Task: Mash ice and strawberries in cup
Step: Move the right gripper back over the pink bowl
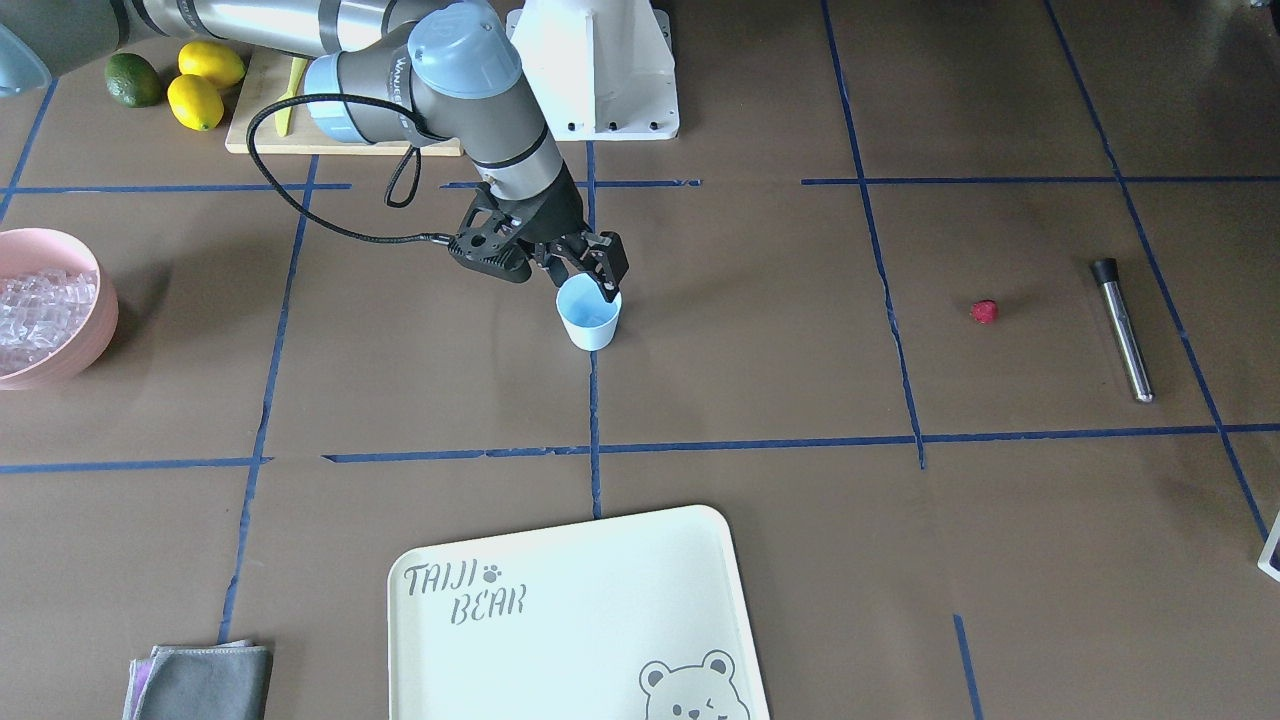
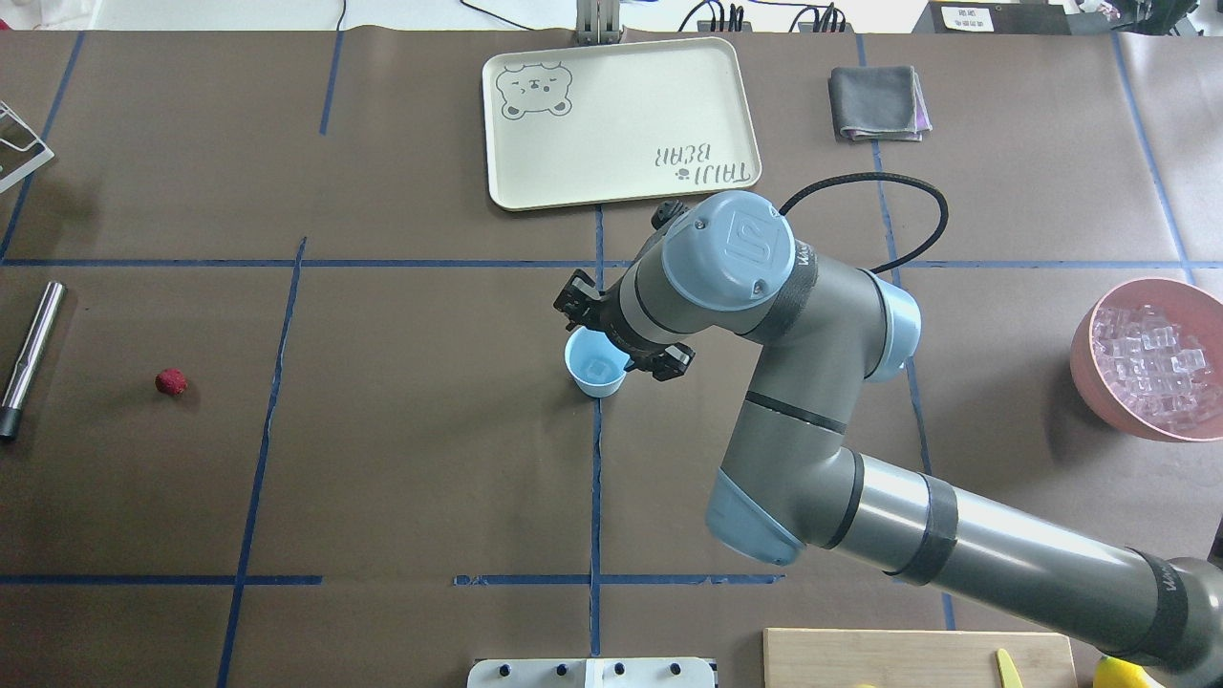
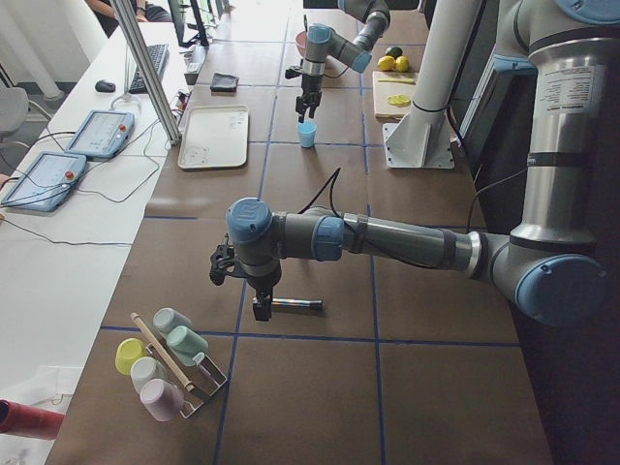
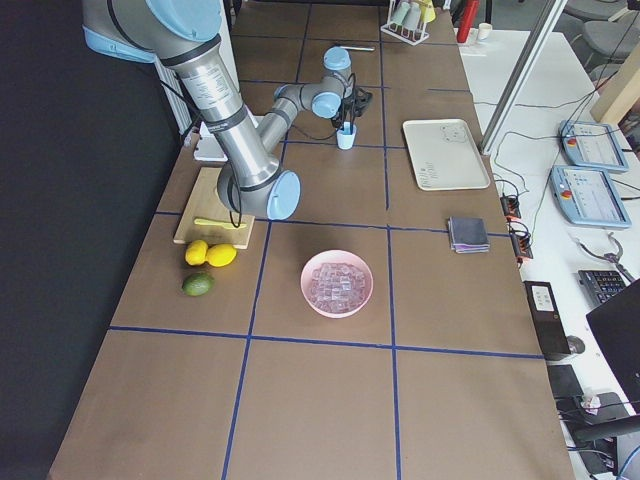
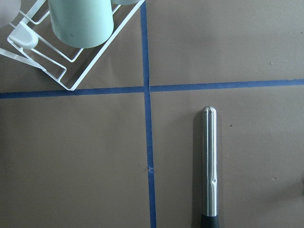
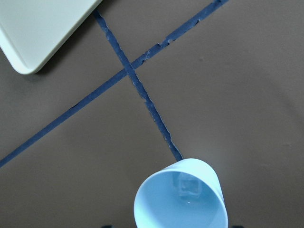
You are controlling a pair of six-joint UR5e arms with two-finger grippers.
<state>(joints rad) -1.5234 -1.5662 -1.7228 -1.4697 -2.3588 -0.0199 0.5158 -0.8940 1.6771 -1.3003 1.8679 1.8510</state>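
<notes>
Fingers (image 1: pixel 608 262) on the right gripper (image 1: pixel 588 283)?
Apart, pointing down over the cup (image 1: pixel 592 325). One ice cube (image 6: pixel 189 186) is inside.
And the left gripper (image 3: pixel 260 308)?
Can't tell. It hangs higher. The strawberry (image 1: pixel 985 311) lies far off.

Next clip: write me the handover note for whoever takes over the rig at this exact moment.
Right hand: open, just above the cup, holding nothing.
Left hand: above the metal rod; open or shut cannot be told.
Cup: upright mid-table, one ice cube inside. More ice in the pink bowl.
Strawberry: on the table near the rod, not in the cup.
Done: one ice cube in the cup.
Left: add strawberry, take the rod, mash.
</notes>
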